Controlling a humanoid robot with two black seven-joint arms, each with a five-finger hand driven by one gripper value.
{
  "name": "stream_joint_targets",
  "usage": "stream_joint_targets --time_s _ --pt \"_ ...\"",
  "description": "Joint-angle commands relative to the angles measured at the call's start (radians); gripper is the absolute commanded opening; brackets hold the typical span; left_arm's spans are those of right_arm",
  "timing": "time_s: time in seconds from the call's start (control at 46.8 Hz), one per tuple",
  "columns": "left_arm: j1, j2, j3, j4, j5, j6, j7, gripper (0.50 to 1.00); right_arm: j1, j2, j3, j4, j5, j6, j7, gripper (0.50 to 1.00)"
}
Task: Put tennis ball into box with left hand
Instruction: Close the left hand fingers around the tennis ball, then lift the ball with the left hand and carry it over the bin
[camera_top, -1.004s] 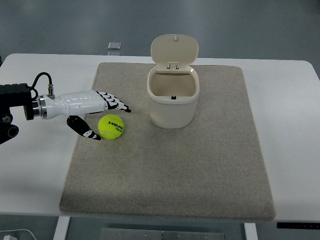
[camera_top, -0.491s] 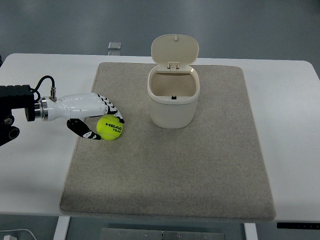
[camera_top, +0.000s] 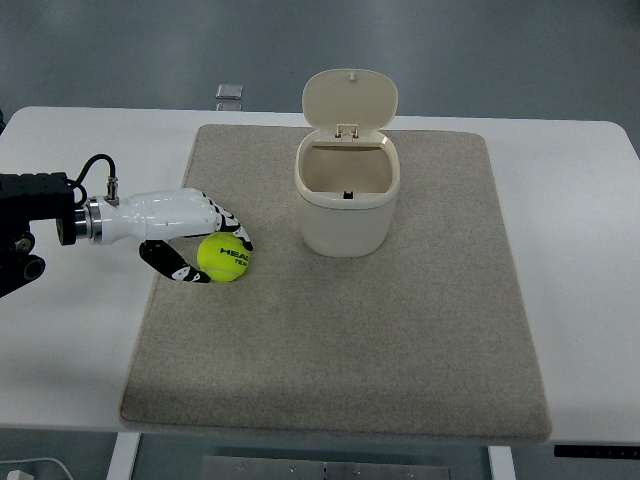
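Gripping: left hand (camera_top: 190, 232) has fingers curled round the tennis ball (camera_top: 224, 258)
Ball: on the mat (camera_top: 400, 340), left of the box (camera_top: 345, 196)
Box: lid up

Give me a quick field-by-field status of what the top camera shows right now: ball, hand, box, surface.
ball: tennis ball, yellow-green, lying on the mat, left of the box
left hand: left hand at the ball, fingers curled over its top, thumb under its near-left side; ball not lifted
box: cream box, upright on the mat, lid flipped open at the back, nothing visible inside
surface: grey mat on a white table
right hand: not in view
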Motion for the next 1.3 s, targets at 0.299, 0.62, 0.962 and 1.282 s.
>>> stream_joint_targets --time_s 0.299,0.62,0.962,1.282 --pt "-0.089 0.084 -0.021 -0.100 -0.002 0.113 -0.034 0.500 0.000 0.000 0.000 0.000 0.000 0.000 0.001 0.940" --pt "-0.247 0.074 -0.018 -0.109 0.027 0.199 -0.034 0.500 0.000 0.000 0.000 0.000 0.000 0.000 0.000 0.938" --pt "-0.316 -0.032 -0.015 -0.104 0.281 0.245 -0.020 0.500 0.000 0.000 0.000 0.000 0.000 0.000 0.001 0.938" --pt "-0.331 -0.147 -0.024 -0.068 0.373 0.245 -0.015 0.500 0.000 0.000 0.002 0.000 0.000 0.000 0.001 0.938"
